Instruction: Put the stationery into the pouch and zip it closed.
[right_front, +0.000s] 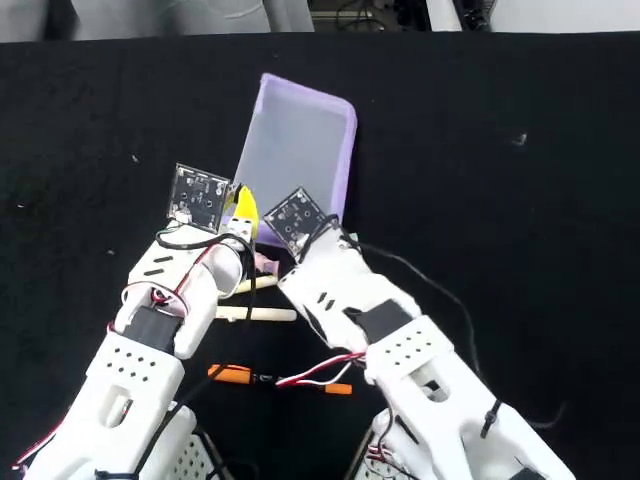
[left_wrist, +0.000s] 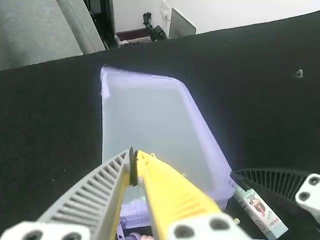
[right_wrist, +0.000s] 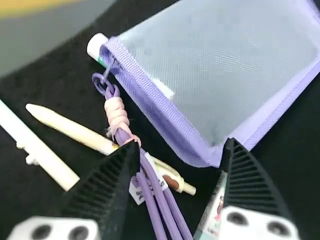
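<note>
Insertion stage: the lilac mesh pouch (right_front: 300, 150) lies on the black bench (right_front: 520, 250), cream plastic pens (right_front: 255, 314) outside its mouth, my left end effector (left_wrist: 131, 161) pinched together, my right end effector (right_wrist: 181, 145) spread apart; next, probably, hold that mouth open.

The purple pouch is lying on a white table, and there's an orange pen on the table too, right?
Not quite. The table is black, not white, as the high view shows. The rest is right: the pouch is purple, and an orange pen lies on the table too.
</note>
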